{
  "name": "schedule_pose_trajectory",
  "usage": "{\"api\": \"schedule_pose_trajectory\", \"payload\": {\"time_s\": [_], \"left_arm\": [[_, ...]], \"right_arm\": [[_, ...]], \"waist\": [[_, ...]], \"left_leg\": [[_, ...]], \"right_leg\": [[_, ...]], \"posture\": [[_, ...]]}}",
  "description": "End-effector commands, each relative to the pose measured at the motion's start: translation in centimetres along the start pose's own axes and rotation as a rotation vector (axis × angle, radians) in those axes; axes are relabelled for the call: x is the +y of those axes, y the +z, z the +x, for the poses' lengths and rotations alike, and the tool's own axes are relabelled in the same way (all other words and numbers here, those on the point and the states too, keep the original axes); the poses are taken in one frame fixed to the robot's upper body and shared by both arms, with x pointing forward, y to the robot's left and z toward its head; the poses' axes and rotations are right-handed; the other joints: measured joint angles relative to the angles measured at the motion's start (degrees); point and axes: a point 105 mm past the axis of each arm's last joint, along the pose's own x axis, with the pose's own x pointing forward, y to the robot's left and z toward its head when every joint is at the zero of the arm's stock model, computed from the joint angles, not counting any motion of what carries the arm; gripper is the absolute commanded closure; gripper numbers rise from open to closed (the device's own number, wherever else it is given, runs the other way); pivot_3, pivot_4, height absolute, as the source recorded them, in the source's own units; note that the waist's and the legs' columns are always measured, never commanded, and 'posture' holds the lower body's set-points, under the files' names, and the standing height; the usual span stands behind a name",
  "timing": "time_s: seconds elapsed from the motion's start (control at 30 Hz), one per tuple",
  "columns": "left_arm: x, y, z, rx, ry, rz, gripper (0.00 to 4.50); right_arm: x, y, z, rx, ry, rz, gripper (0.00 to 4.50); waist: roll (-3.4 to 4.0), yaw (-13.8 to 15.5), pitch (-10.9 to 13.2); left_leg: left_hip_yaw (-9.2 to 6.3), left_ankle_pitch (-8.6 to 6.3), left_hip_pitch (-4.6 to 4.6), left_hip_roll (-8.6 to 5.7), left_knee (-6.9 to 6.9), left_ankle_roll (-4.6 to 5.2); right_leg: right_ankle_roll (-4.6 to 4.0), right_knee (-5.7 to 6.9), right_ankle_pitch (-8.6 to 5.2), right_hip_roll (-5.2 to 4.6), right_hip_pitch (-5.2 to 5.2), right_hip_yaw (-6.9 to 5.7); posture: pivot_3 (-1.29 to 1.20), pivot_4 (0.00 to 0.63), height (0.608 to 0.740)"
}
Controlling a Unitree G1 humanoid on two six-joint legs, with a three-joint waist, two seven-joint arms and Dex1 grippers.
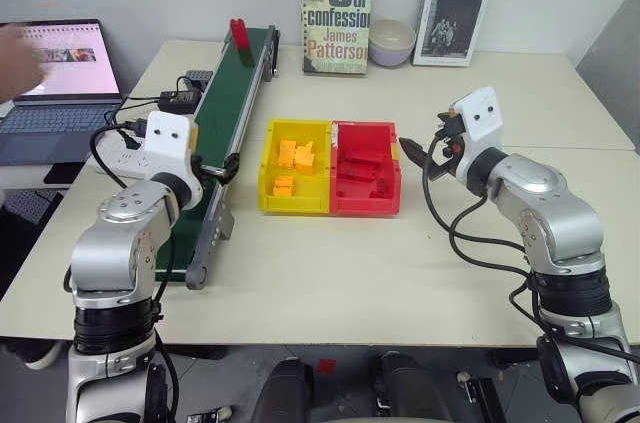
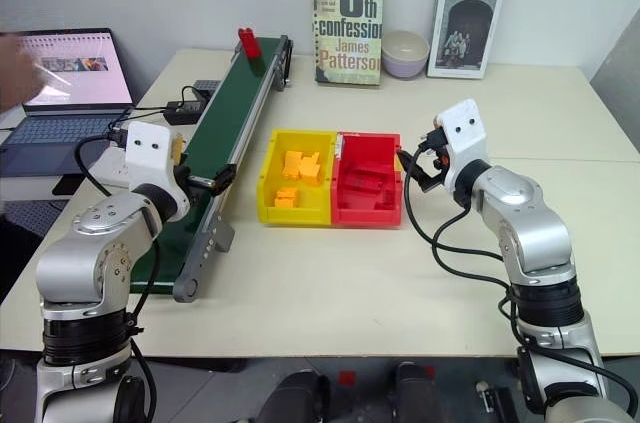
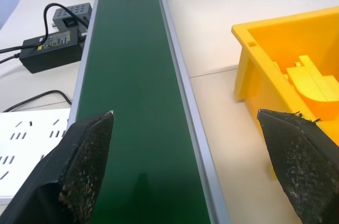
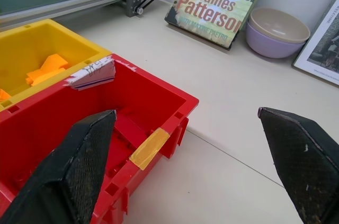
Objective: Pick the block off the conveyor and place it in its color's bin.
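Observation:
The red block (image 1: 239, 33) stands upright at the far end of the dark green conveyor (image 1: 235, 93), far from both grippers. The red bin (image 1: 366, 168) sits mid-table, joined to a yellow bin (image 1: 296, 165), and holds several red pieces. My left gripper (image 3: 185, 114) is open, hovering low over the near half of the belt with nothing between its fingers. Off the red bin's right wall, my right gripper (image 4: 185, 112) is open and empty, pointing toward the bin.
The yellow bin holds yellow-orange blocks. A power adapter (image 1: 180, 100) and a white power strip (image 1: 125, 153) lie left of the belt. A laptop (image 1: 60, 83) with a person's hand (image 1: 18, 58) is at far left. Two books (image 1: 337, 13) and a bowl (image 1: 392, 41) stand at the back.

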Motion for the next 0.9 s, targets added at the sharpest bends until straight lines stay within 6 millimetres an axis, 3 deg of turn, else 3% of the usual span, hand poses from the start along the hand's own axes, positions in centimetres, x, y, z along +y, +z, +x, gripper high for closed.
{"api": "schedule_pose_trajectory", "payload": {"time_s": [0.03,0.2,0.33,0.4,0.5,0.67,0.9], "left_arm": [[0.1,1.2,-0.8,-0.041,0.01,0.033,0.01],[2.3,1.8,-1.8,-0.079,0.12,-0.001,0.01],[2.2,2.0,-1.8,-0.121,0.165,-0.06,0.01],[2.1,2.0,-1.8,-0.153,0.203,-0.115,0.01],[1.6,1.7,-1.8,-0.177,0.203,-0.186,0.01],[1.3,1.4,-1.7,-0.176,0.192,-0.187,0.01],[1.5,1.5,-1.5,-0.186,0.192,-0.163,0.01]], "right_arm": [[0.0,1.5,-0.5,-0.055,-0.007,-0.021,0.0],[0.4,3.2,-0.8,-0.119,0.095,0.023,0.0],[1.7,5.0,-1.5,-0.204,0.263,0.101,0.0],[3.4,6.2,-2.3,-0.254,0.431,0.079,0.0],[4.8,6.5,-3.0,-0.271,0.561,0.032,0.0],[6.2,7.2,-3.7,-0.31,0.654,0.042,0.0],[6.5,7.4,-3.8,-0.321,0.663,0.035,0.0]], "waist": [[0.0,0.0,0.0],[0.0,0.0,0.0],[0.0,0.0,0.0],[0.0,0.0,0.0],[-0.02,0.1,0.0],[-0.01,0.0,0.0],[-0.01,0.1,0.0]], "left_leg": [[0.0,0.0,0.0,0.0,0.0,0.0],[-0.02,0.0,0.0,0.02,-0.01,0.0],[-0.05,0.0,0.02,0.02,0.0,0.0],[-0.05,0.0,0.02,0.0,0.01,0.0],[-0.08,0.0,0.0,-0.03,0.05,0.0],[-0.08,0.0,0.03,0.02,0.02,0.0],[-0.09,0.0,0.04,0.03,0.03,0.0]], "right_leg": [[0.0,0.0,0.0,0.0,0.0,0.0],[0.0,0.0,0.0,0.0,-0.01,-0.01],[0.0,0.0,0.0,0.01,0.02,-0.03],[0.0,-0.02,0.0,-0.01,0.06,-0.03],[0.02,-0.06,0.01,-0.03,0.1,-0.05],[0.02,0.0,0.01,-0.03,0.08,-0.03],[0.01,0.0,0.01,-0.02,0.09,-0.04]], "posture": [[0.0,0.15,0.74],[0.0,0.15,0.74],[0.0,0.15,0.74],[0.0,0.15,0.74],[0.0,0.15,0.74],[0.0,0.15,0.74],[0.0,0.15,0.74]]}}
